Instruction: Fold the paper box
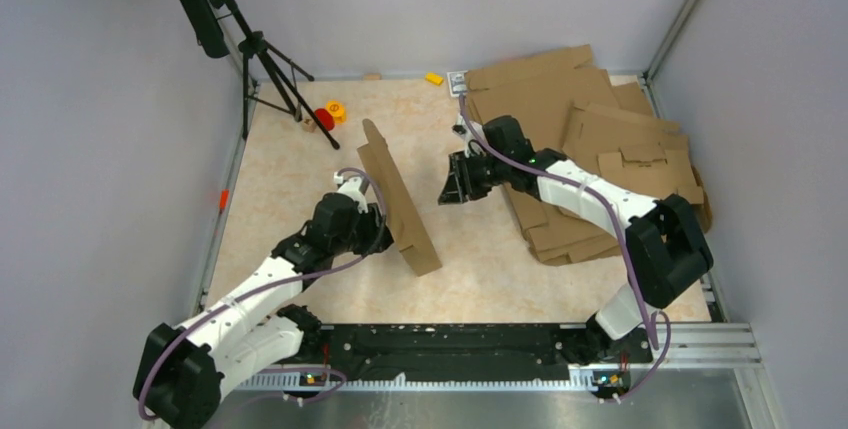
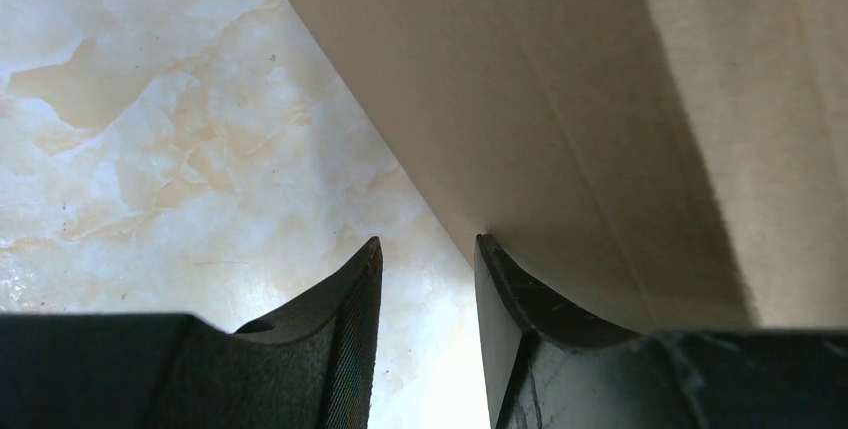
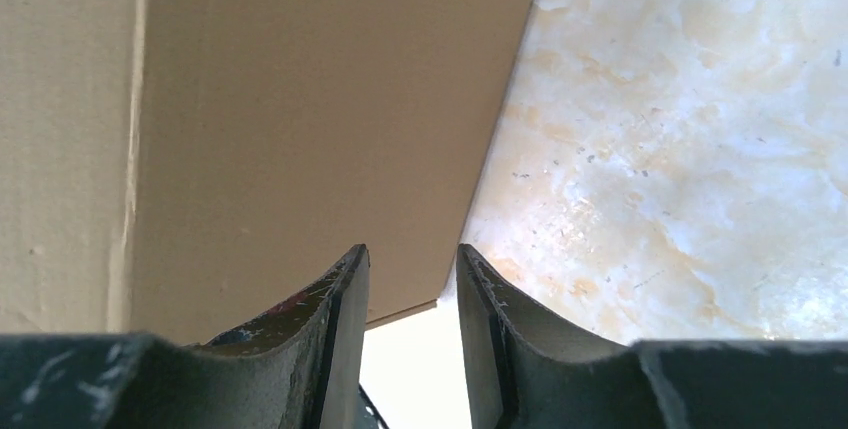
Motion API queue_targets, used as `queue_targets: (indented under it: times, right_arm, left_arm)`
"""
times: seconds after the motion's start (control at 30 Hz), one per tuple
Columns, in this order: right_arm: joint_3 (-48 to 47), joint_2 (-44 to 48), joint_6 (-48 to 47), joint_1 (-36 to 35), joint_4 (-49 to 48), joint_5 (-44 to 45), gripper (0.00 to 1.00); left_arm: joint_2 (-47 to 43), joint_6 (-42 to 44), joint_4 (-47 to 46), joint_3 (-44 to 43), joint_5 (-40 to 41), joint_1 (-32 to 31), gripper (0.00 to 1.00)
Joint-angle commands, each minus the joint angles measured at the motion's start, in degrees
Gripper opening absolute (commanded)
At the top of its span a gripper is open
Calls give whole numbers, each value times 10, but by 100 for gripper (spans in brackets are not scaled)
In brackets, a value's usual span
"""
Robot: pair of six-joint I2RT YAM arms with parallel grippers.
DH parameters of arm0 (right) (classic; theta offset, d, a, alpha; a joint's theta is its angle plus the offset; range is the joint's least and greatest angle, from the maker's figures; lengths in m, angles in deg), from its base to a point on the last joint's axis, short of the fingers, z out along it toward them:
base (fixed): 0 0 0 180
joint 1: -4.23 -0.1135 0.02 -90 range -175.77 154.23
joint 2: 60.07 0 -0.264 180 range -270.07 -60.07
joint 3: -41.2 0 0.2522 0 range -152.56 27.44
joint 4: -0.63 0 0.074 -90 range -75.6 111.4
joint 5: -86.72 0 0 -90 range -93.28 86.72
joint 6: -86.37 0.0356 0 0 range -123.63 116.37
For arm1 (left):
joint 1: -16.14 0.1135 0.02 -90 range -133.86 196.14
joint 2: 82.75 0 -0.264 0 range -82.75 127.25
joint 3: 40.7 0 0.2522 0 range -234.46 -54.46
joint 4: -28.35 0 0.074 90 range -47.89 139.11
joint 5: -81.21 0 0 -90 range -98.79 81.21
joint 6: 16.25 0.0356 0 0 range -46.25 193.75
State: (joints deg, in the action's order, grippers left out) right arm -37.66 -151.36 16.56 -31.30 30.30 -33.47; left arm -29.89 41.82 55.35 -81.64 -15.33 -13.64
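Observation:
The paper box (image 1: 400, 199), a brown cardboard piece, stands upright on its long edge in the middle of the table, running from far left to near right. My left gripper (image 1: 383, 221) is at its left face, low down. In the left wrist view the left gripper (image 2: 428, 249) is open with only table between its fingers, and the right fingertip (image 2: 492, 264) touches the box (image 2: 560, 109) at its bottom edge. My right gripper (image 1: 447, 192) is a short way to the right of the box. The right gripper (image 3: 412, 254) is open and empty, with the box (image 3: 300, 99) ahead to the left.
A pile of flat cardboard blanks (image 1: 600, 149) fills the far right of the table, under the right arm. A black tripod (image 1: 265, 59) stands at the far left, with a red spool (image 1: 325, 117) and a yellow piece (image 1: 335, 107) beside it. A small yellow block (image 1: 433, 78) lies at the back wall.

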Motion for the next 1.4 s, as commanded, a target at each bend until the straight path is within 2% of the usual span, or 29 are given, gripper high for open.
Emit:
queue_targets:
  times: [0.0, 0.33, 0.6, 0.73, 0.83, 0.87, 0.97, 1.07, 1.13, 1.17, 1.2, 1.3, 1.37]
  right_arm:
    - [-37, 13, -18, -6, 20, 27, 38]
    - [-57, 40, -29, -6, 49, 34, 44]
    - [-82, 79, -18, -5, 67, 55, 52]
    - [-84, 113, -13, -5, 57, 53, 67]
    - [-70, 145, -15, -5, 44, 38, 90]
    - [-63, 157, -9, -5, 35, 39, 92]
    - [-32, 202, 19, -5, -14, 34, 94]
    - [22, 248, 87, -2, -122, -2, 94]
    - [44, 267, 126, 1, -170, 9, 94]
    - [32, 264, 139, 1, -154, 28, 94]
    - [5, 251, 135, 0, -94, 44, 95]
    - [-114, 182, 78, -29, 73, 97, 95]
    - [-161, 151, 51, -61, 133, 147, 95]
  left_arm:
    - [-17, 5, -8, -11, -11, 0, 41]
    - [-37, 8, -3, -9, -16, 0, 41]
    - [-45, 15, 42, -27, 31, 5, 39]
    - [-70, 17, 60, -37, 36, 27, 39]
    - [-91, 26, 65, -44, 20, 62, 39]
    - [-94, 29, 66, -49, 10, 76, 40]
    - [-94, 24, 54, -61, -31, 115, 48]
    - [-91, 2, 6, -59, -66, 146, 53]
    - [-91, -17, -26, -55, -78, 162, 57]
    - [-90, -27, -40, -54, -82, 171, 60]
    - [-88, -36, -48, -55, -82, 179, 64]
    - [-89, -54, -79, -58, -77, 197, 82]
    - [-91, -61, -97, -62, -70, 199, 89]
